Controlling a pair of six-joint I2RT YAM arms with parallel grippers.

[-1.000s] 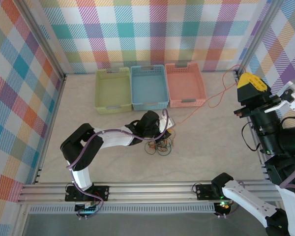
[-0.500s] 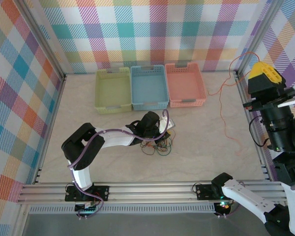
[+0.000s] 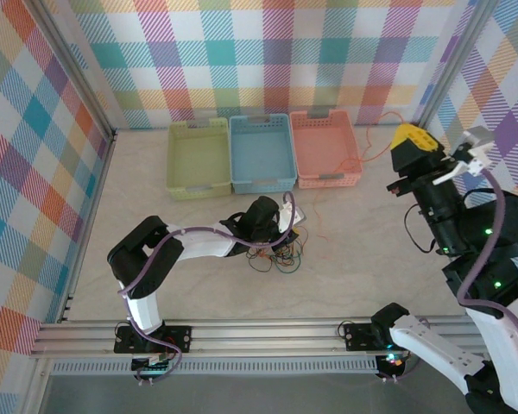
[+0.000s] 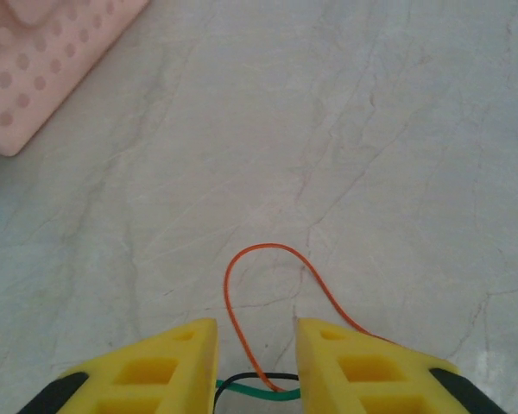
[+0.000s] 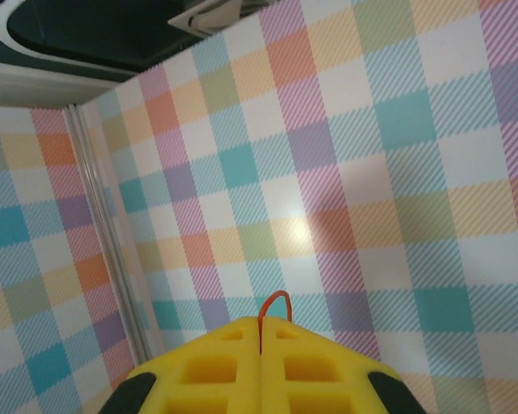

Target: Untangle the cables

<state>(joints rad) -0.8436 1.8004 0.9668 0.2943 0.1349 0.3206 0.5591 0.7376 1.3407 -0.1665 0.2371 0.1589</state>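
Observation:
The cables (image 3: 274, 256) lie as a small tangle of red-orange, green and black wire on the table in front of the baskets. My left gripper (image 3: 293, 224) rests low at the tangle's far edge. In the left wrist view this gripper (image 4: 255, 332) is open, with a green cable (image 4: 250, 392) and a black one crossing the gap and a red-orange loop (image 4: 229, 285) arching out ahead. My right gripper (image 3: 410, 142) is raised at the right, near the pink basket. Its yellow jaws (image 5: 261, 321) are shut on the red-orange cable (image 5: 274, 296), a short loop poking above them.
Three baskets stand in a row at the back: yellow-green (image 3: 198, 190), blue (image 3: 263, 184) and pink (image 3: 326, 178). Checked walls and metal frame posts close the space on the left, back and right. A metal rail runs along the near edge.
My right gripper has swung from the right wall leftward toward the pink basket, carrying the red-orange cable. The left jaws have parted a little; the left arm stayed at the tangle.

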